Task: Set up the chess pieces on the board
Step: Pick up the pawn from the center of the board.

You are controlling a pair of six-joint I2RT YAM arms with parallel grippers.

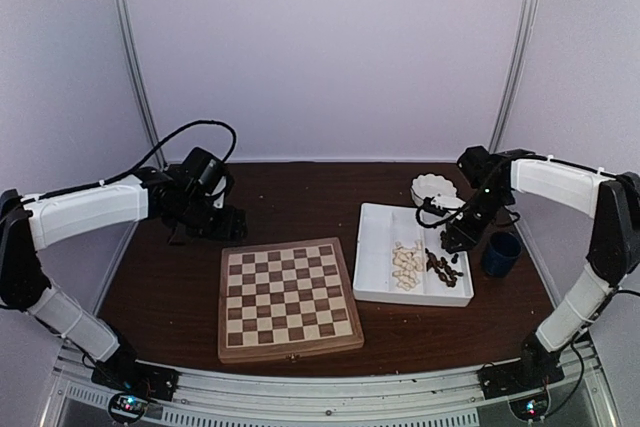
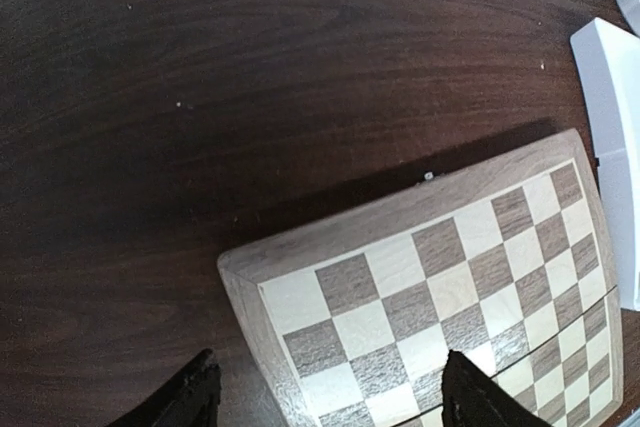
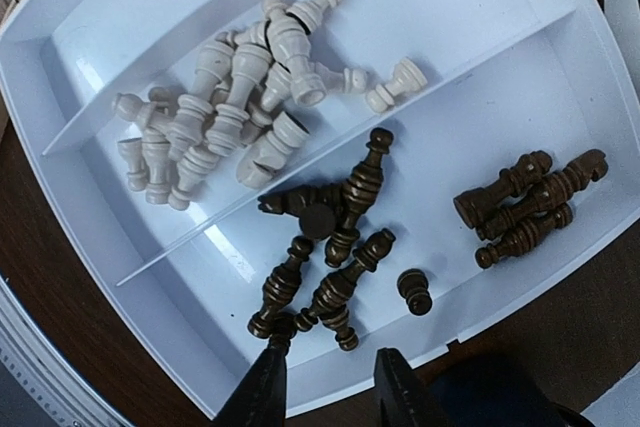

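The dark chess pieces (image 3: 358, 187) nearly all lie on their sides in the white tray (image 3: 150, 7), in the long compartment on its right side. One heap of them is crossed over each other close to the divider wall, a smaller bundle lies apart from it in the same compartment, and one short piece stands alone between the two groups. The cream chess pieces (image 3: 235, 117) are piled in the middle compartment, just on the other side of that wall, also lying down. My right tool (image 3: 330, 352) hangs over the near end of the dark heap. Its two fingers stand apart with only a narrow gap, one fingertip is just beside the base of a dark piece, and I see nothing held between them. The board (image 1: 290, 297) lies flat in the middle of the tabletop (image 1: 170, 287), just beside the left side of the tray and a little turned against it. My left tool (image 2: 330, 402) hovers near the far left corner of the board, with its fingers wide open and nothing in them. Behind the tray stands a white bowl (image 1: 434, 187), and at the right side of the tray stands a dark blue cup (image 1: 500, 254), close to my right arm.
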